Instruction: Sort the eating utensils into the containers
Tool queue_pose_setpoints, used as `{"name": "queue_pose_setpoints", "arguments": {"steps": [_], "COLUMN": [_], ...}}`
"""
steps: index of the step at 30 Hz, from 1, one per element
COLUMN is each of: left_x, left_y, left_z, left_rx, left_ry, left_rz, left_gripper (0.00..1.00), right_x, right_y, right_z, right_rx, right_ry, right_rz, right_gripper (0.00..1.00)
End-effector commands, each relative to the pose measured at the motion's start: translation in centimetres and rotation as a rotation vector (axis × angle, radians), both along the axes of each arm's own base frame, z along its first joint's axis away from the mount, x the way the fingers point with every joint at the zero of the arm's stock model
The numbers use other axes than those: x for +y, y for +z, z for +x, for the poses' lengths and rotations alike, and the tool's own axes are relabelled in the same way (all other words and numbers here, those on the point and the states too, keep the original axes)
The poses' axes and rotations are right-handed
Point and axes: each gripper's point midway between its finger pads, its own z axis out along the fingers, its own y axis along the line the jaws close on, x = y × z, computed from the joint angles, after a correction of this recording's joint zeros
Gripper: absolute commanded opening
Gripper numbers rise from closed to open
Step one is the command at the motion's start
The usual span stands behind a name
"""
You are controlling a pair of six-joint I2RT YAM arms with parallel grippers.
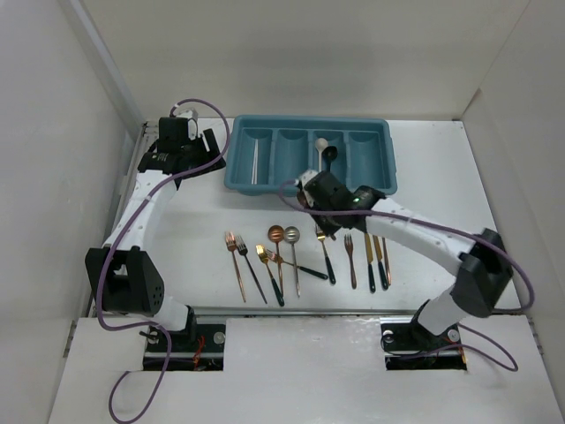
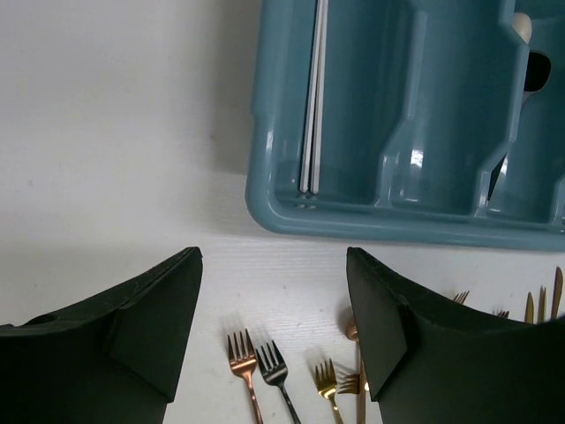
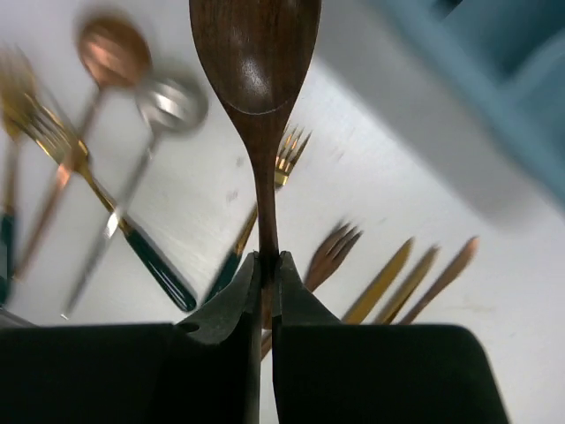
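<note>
**Tray (1).** Teal-blue rectangular plastic cutlery tray (image 2: 371,221) with four long compartments side by side, at the far middle of the white counter (image 1: 459,221).

**In the tray (4).**
- Two pale slim pieces (image 2: 311,97), side by side lengthwise in the leftmost compartment; their kind cannot be told.
- One white spoon (image 1: 323,143) and one black spoon (image 1: 330,155), together in the third compartment from the left.
- The other two compartments show nothing inside.

**Loose on the counter (11), in a row on the near side of the tray.**
- Forks, six as far as can be counted: a copper fork (image 2: 240,353) and a dark fork (image 2: 272,358) at the left end. The rest are gold or copper, some with dark handles, and one lies slantwise across its neighbours.
- Round-bowled spoons, two: one copper spoon (image 1: 276,233) and one silver spoon (image 1: 292,234), side by side.
- Slim gold and copper knives (image 1: 378,261), three, close together at the right end.

**Held (1).** Dark brown wooden spoon (image 3: 256,53) with an oval bowl, its hollow facing the wrist camera, and a thin straight handle.
- The right claw (image 3: 267,269) is closed tight on the handle.
- The bowl juts straight out past the fingertips.
- The spoon hangs above the counter, between the tray's near rim and the row.

**Left claw** (image 2: 274,265). Jaws spread wide with nothing between them, hovering over bare counter near the tray's near-left corner.
</note>
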Motion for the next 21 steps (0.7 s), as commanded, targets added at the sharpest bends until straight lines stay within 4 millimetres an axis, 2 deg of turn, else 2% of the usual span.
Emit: {"name": "queue_pose_setpoints", "arguments": {"steps": [1,3,4,5,6,7,8,9,10,11,12,14,15,16,19,21], "left_x": [0.1,0.1,0.1,0.1,0.1,0.1,0.1,0.1,0.1,0.1,0.3,0.3,0.3,0.5,0.8,0.8], "left_y": [1.7,1.7,1.7,1.7,1.7,1.7,1.7,1.7,2.2,2.2,2.8,2.4,2.9,3.4,3.0,3.1], "left_z": [-0.3,-0.3,-0.3,-0.3,-0.3,-0.3,-0.3,-0.3,-0.4,-0.4,-0.4,-0.8,-0.9,-1.1,-1.4,-1.5], "left_rx": [-0.064,-0.064,-0.064,-0.064,-0.064,-0.064,-0.064,-0.064,-0.076,-0.076,-0.098,-0.091,-0.104,-0.118,-0.112,-0.121], "left_ry": [-0.012,-0.012,-0.012,-0.012,-0.012,-0.012,-0.012,-0.012,-0.012,-0.012,-0.002,-0.002,-0.002,0.005,0.009,0.009], "left_rz": [-0.001,-0.001,-0.001,-0.001,-0.001,-0.001,-0.001,-0.001,-0.002,-0.002,0.004,0.005,0.004,0.008,0.023,0.023], "left_gripper": [0.63,0.63,0.63,0.63,0.63,0.63,0.63,0.63,0.63,0.63,0.63,0.63,0.63,0.63,0.63,0.63], "right_x": [0.9,0.9,0.8,1.0,1.1,0.7,-0.2,0.0,-0.3,-1.2,-1.2,-1.3,-1.4,-1.8,-1.7,-2.0], "right_y": [10.3,12.5,14.3,15.1,13.9,14.0,15.8,13.9,13.8,14.7,12.8,11.8,12.0,10.5,9.9,10.8], "right_z": [3.2,5.0,6.6,8.1,9.9,11.5,14.0,15.8,17.1,18.9,20.2,21.8,22.4,23.1,23.2,22.9], "right_rx": [-0.266,-0.356,-0.401,-0.423,-0.408,-0.420,-0.453,-0.424,-0.426,-0.448,-0.426,-0.410,-0.404,-0.383,-0.369,-0.379], "right_ry": [-0.084,-0.136,-0.173,-0.207,-0.262,-0.315,-0.383,-0.431,-0.465,-0.511,-0.526,-0.545,-0.549,-0.562,-0.562,-0.545], "right_rz": [0.170,0.182,0.213,0.244,0.225,0.225,0.262,0.254,0.263,0.287,0.257,0.267,0.268,0.241,0.226,0.218], "right_gripper": [0.00,0.00,0.00,0.00,0.00,0.00,0.00,0.00,0.00,0.00,0.00,0.00,0.03,0.23,0.74,0.80]}}
